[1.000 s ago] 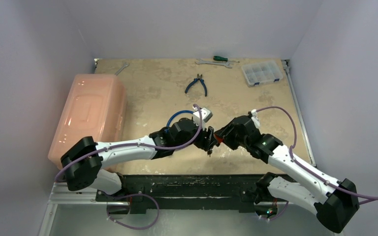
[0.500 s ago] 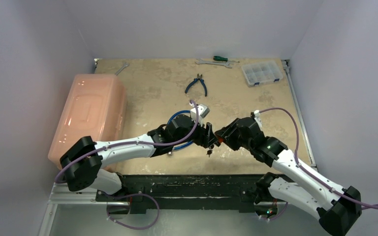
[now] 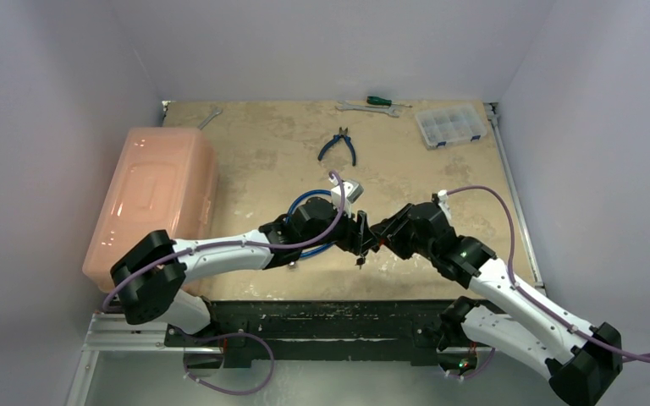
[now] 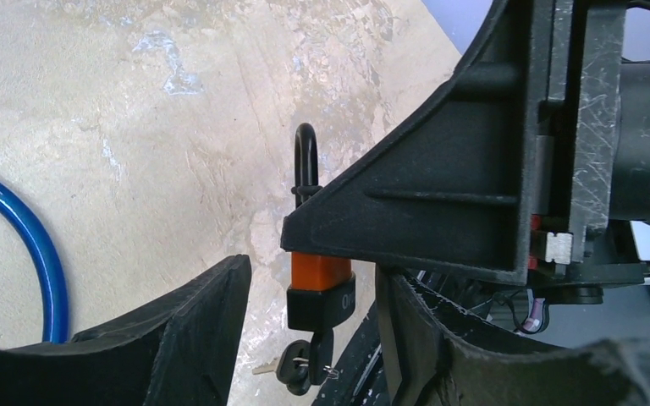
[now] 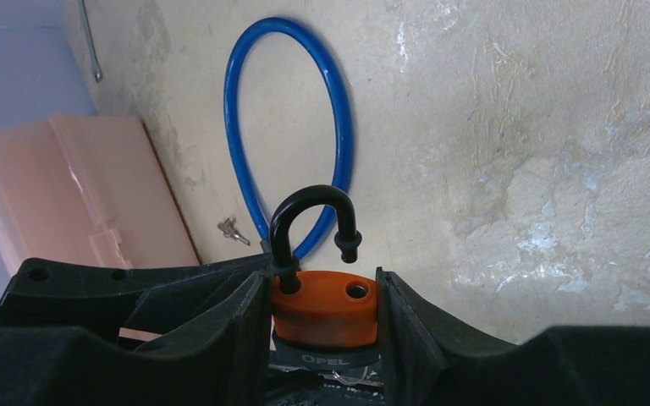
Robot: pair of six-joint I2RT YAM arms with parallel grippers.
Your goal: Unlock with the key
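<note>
Presently, orange padlock with black steel shackle [image 5: 324,309], shackle sprung, was pinched by the right gripper [image 5: 322,294] near the table's [image 3: 262,161] six-o'clock edge. Fingers of the left gripper [image 4: 313,272] stood spread around its black-headed key [image 4: 294,370]; off-centre closing risked twisting the padlock loose.

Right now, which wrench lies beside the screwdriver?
The right-hand wrench, beside the green screwdriver; the other wrench lies alone near the pink box.

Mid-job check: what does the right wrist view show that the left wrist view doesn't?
Only right wrist: the shackle with its free end lifted out of the body's hole, and the pink box. Only left wrist: the key at the lock's underside. Both: the orange padlock clamped in the right end effector, and the blue cable.
</note>
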